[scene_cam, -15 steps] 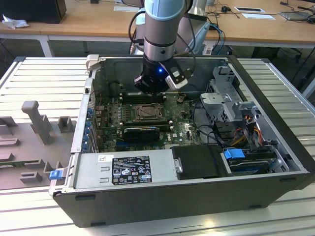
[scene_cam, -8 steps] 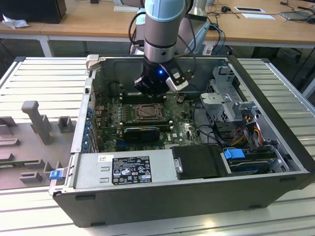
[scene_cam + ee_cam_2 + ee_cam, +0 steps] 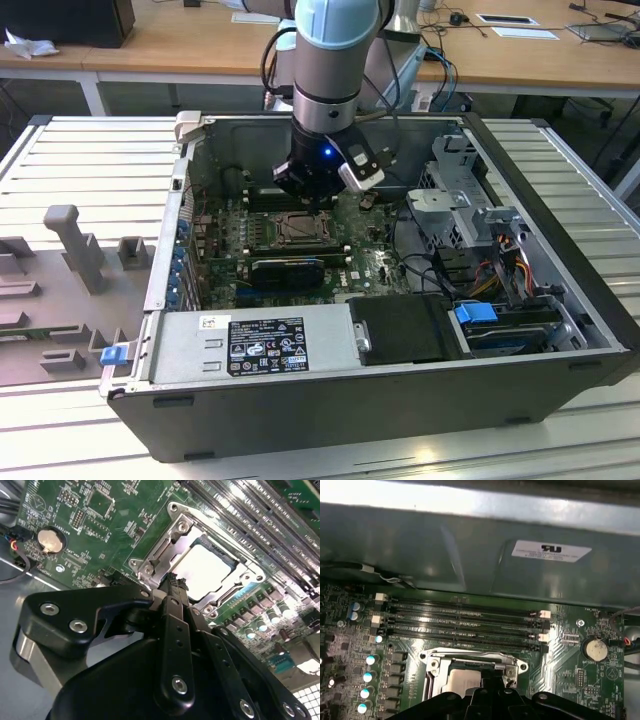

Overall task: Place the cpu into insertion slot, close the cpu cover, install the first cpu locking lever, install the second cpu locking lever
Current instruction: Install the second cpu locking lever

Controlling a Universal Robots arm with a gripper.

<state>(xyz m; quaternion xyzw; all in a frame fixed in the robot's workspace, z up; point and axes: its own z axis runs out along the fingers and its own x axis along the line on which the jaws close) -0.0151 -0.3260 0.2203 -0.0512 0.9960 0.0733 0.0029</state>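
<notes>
Second wrist view: cpu (image 3: 204, 570) lies flat, apparently seated; hand (image 3: 172, 582) clenched, empty.

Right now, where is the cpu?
In the second wrist view, the cpu lies in the insertion slot, beside the memory slots, just beyond the gripper.

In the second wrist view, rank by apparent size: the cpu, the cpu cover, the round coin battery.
1. cpu cover, the frame around the chip.
2. cpu, its pale top showing in the cover's window.
3. coin battery, clearly smallest.
</notes>
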